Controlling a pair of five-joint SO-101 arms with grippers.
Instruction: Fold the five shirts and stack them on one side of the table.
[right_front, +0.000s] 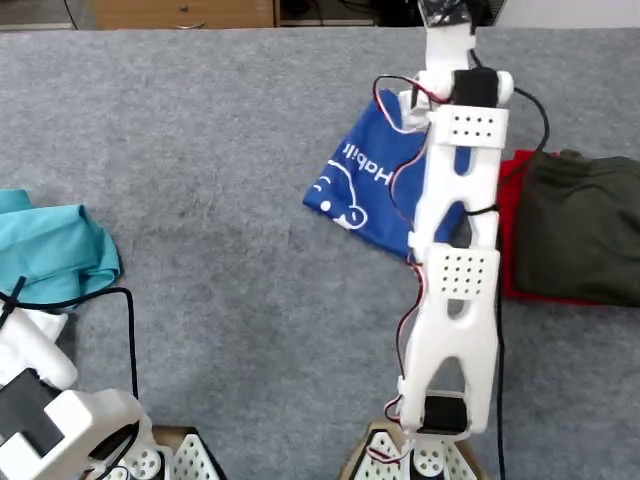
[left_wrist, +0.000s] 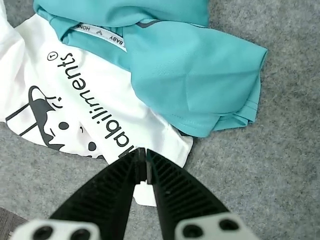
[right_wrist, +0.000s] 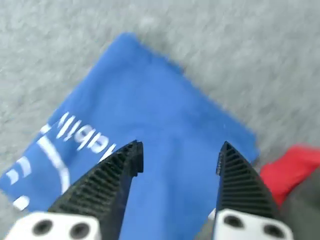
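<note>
Teal shirt (right_front: 55, 250) and white shirt (left_wrist: 75, 100) are bunched at nine o'clock, with the left gripper (left_wrist: 145, 167) pressed together, empty above the white cloth. Blue shirt (right_front: 365, 185), toward one o'clock, is overhung by the spread right gripper (right_wrist: 180, 152); limp, light fabric is best pinched at an edge.

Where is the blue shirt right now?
In the high view, the blue shirt lies right of centre, partly under the right arm, left of the red shirt.
</note>
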